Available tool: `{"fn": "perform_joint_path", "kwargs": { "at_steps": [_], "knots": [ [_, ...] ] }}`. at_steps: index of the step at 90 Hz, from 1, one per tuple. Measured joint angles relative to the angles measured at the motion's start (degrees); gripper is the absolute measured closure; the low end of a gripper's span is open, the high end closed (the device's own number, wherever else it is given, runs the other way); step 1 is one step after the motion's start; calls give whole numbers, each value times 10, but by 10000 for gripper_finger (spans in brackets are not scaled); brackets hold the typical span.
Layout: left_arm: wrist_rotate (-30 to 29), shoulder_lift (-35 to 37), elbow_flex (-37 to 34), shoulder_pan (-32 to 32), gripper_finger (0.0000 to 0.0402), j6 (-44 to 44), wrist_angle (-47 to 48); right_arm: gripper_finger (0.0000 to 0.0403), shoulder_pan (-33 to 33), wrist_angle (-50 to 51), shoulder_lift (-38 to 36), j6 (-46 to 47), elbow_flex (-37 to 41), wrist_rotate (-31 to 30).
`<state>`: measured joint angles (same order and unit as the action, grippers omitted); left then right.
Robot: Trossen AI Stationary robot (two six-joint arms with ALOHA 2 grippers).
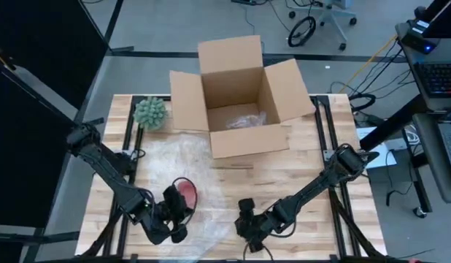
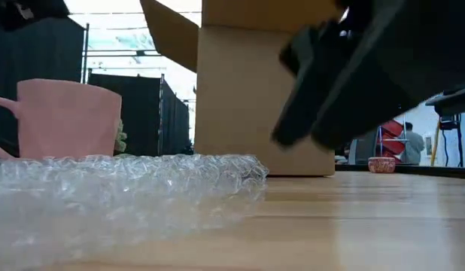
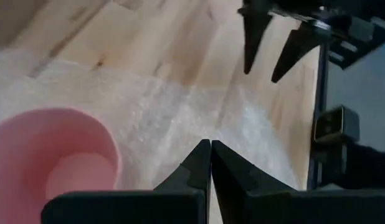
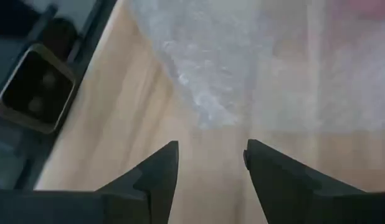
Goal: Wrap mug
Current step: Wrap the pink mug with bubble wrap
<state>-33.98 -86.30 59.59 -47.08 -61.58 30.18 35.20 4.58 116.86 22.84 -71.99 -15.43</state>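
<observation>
Item 1: mug [image 1: 185, 191], pink, standing upright on the bubble wrap [image 1: 178, 164] at the near-left part of the bench [image 1: 298, 183]. In the low view the mug's sides are bare; no wrap rises around it.

Item 2: bubble wrap, 1 sheet, lying mostly flat, running from near the box [image 1: 236, 95] toward the bench's near edge. Its right edge lies in front of the right tool.

Item 3: left tool [image 1: 178, 226], low over the wrap, just beside the mug on its near side. Its 2 fingers are pressed together tip to tip in the left wrist view; whether a fold of wrap is pinched between them cannot be made out, though they look empty.

Item 4: right tool [image 1: 249, 228], near the bench's front edge, just right of the sheet. Fingers apart at a moderate gap, holding nothing, aimed at the wrap's edge.

Item 5: box, cardboard, flaps open, at the far side; some clear packing lies inside.

Item 6: plant [image 1: 150, 112], green, far-left corner.

Status: mug placed on the sheet, which is the groundwork. Folding the wrap over and around the mug is all left to do.
</observation>
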Motion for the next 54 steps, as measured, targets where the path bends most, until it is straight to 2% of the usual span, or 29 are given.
{"fn": "perform_joint_path", "kwargs": {
  "at_steps": [15,34,44,54],
  "knots": [
    [0,0,0,-11,402,10,-1,229,-4,-86,60,21,-19,5],
    [0,0,0,-26,402,20,-2,239,-6,-157,92,22,-56,22],
    [0,0,0,-31,402,21,-3,266,-7,-173,93,30,-84,52],
    [0,1,0,-33,402,23,-9,322,-11,-169,89,17,-113,70]
  ]
}}
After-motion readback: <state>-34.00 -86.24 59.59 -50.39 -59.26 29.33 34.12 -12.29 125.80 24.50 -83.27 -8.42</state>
